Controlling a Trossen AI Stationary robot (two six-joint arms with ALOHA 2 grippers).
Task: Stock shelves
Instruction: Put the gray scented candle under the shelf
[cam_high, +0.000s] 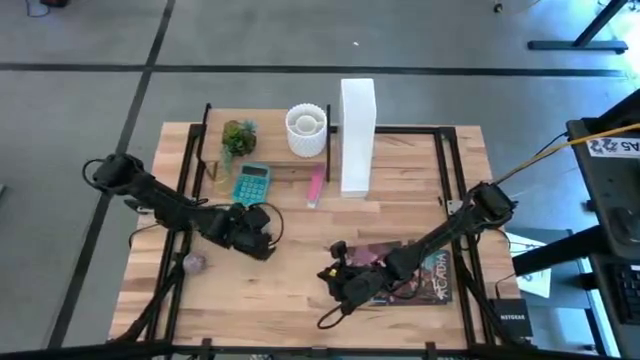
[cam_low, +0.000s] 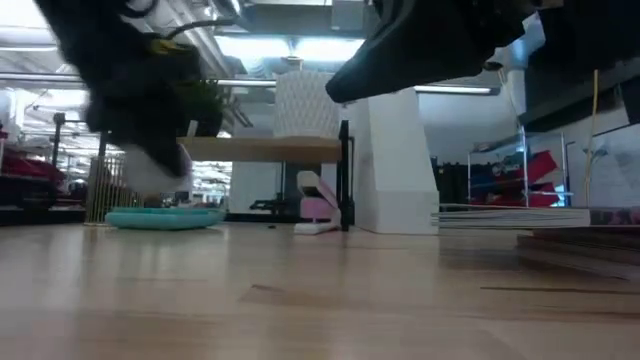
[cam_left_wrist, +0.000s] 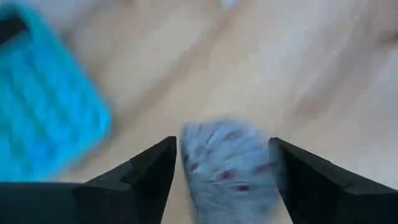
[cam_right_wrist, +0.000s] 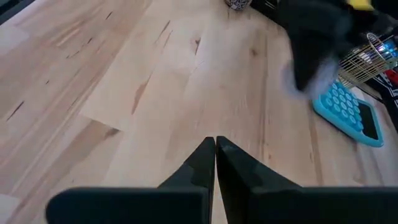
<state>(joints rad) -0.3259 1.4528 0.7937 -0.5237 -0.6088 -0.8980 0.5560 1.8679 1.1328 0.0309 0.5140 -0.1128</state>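
While I hover:
Shelves: pale wood board, black posts (twelve o'clock).
Left claw: pinching grey speckled lump.
Right claw: pressed together.

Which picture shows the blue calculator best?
The high view: the whole teal calculator lies flat beside the shelf. The low view shows only its edge, the left wrist view a blur, the right wrist view nearly all of it.
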